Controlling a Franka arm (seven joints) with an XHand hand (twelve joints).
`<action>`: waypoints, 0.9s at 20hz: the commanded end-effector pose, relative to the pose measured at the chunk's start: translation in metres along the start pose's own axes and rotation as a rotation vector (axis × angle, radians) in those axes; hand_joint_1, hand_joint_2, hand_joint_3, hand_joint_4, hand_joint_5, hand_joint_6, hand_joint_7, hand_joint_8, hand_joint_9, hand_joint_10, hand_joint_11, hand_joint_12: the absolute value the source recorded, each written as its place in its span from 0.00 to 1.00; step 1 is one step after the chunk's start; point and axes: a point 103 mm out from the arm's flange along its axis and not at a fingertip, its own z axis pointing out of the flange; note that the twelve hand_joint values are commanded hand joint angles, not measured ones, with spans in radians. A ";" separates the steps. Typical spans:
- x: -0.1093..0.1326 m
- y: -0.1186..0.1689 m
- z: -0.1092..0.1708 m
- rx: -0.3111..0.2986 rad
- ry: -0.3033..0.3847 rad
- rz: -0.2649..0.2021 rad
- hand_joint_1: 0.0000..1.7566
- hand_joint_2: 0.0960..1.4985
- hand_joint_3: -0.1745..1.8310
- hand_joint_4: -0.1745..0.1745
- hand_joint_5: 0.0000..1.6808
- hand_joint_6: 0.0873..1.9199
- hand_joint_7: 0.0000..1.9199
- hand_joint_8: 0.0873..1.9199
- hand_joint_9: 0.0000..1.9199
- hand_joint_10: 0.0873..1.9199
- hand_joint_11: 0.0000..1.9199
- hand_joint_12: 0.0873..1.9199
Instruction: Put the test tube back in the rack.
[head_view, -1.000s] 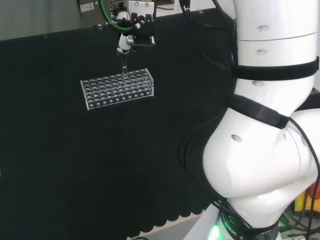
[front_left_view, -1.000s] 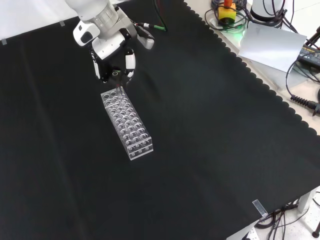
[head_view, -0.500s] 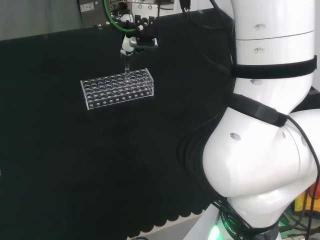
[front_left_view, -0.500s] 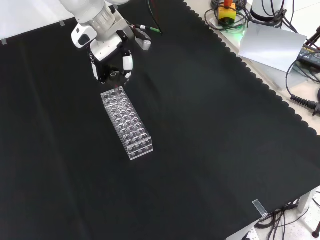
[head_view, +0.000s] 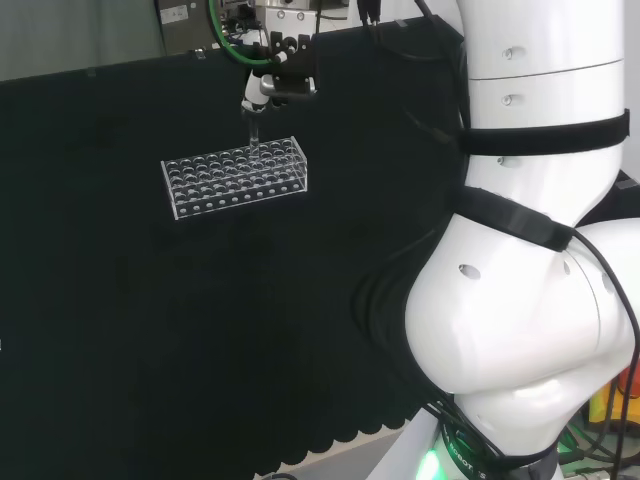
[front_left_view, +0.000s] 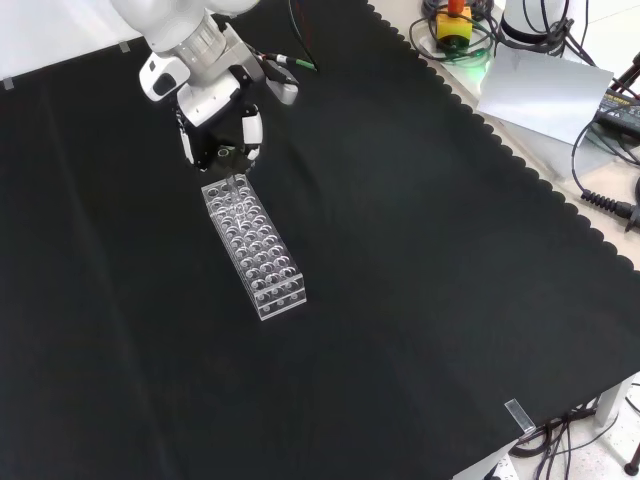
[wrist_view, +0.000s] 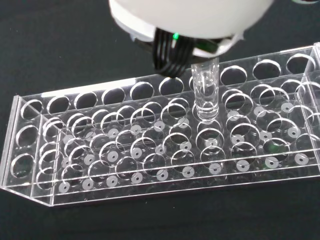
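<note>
While hand (front_left_view: 218, 125) pinches test tube (wrist_view: 205, 93), above clear rack (front_left_view: 254, 245).

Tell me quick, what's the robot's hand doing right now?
Hand: shut on the test tube, holding it upright with its lower end at the clear rack.

In the front view, the rack (front_left_view: 252, 238) lies on the cloth (front_left_view: 420, 250) left of centre, just below the hand (front_left_view: 215, 135)
</note>
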 end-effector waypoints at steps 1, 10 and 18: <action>0.002 0.001 0.003 0.007 -0.010 -0.003 0.75 0.36 0.47 0.00 0.74 0.35 0.68 0.35 0.80 0.32 0.59 0.47; 0.000 0.007 0.019 0.034 -0.010 0.001 0.75 0.36 0.47 0.00 0.74 0.35 0.68 0.35 0.80 0.32 0.59 0.47; -0.003 0.011 0.030 0.057 -0.006 0.004 0.75 0.36 0.47 0.00 0.74 0.35 0.68 0.35 0.80 0.32 0.59 0.47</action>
